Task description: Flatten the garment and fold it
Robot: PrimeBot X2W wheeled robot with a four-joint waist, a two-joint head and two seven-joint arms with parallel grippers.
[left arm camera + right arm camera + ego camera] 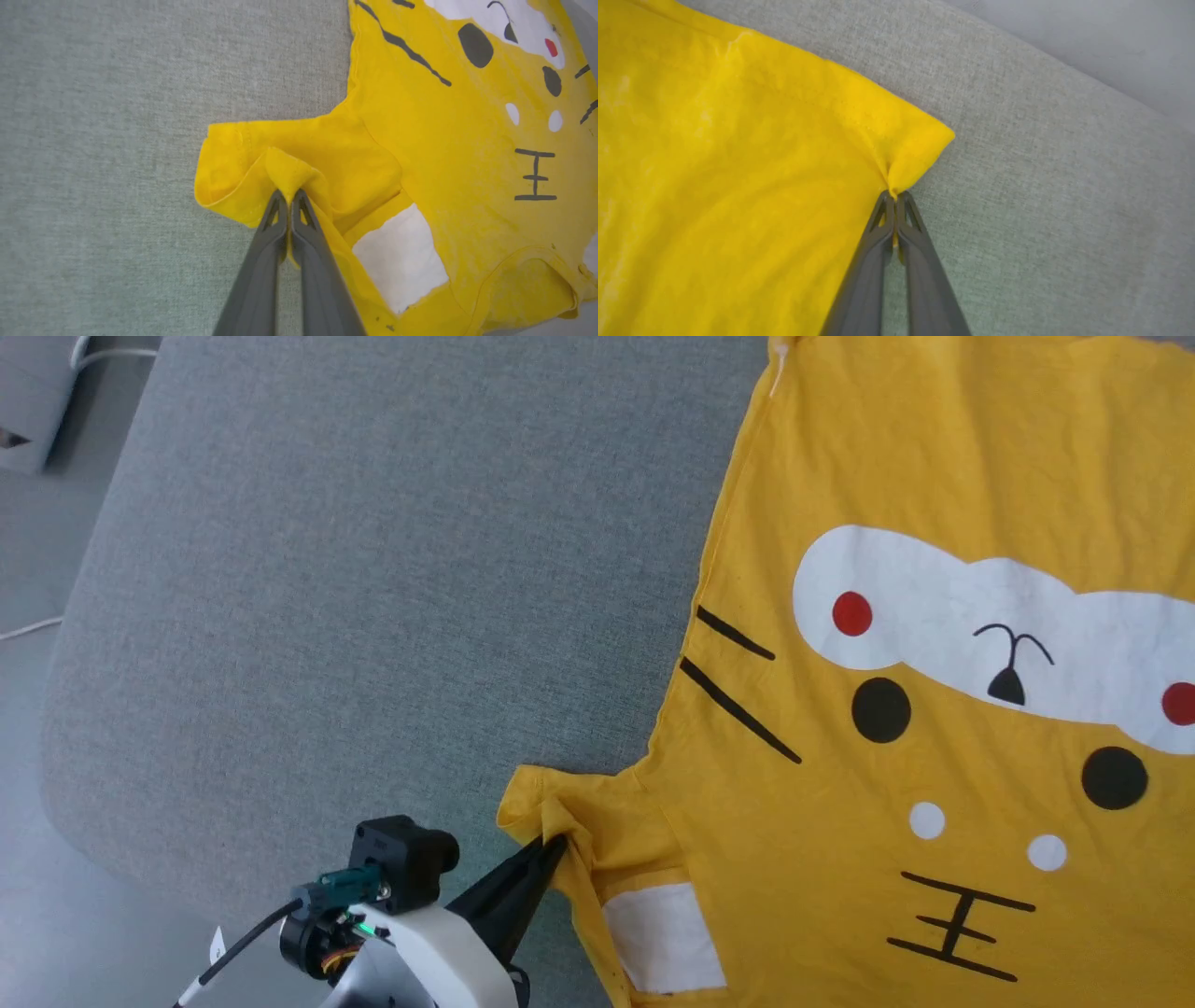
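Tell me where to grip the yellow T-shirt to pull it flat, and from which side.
Grip the T-shirt at its edges: the bunched sleeve, where the left gripper is shut, and the corner the right gripper pinches. Come from outside, low over the grey surface: the body lies flat, so probably only edges offer a fold.

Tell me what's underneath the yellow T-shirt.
The T-shirt lies spread on a grey fabric surface, which shows beside it. Whatever is directly beneath the cloth is covered, so nothing more can be told.

The garment (934, 476) runs off the head view's right and bottom edges
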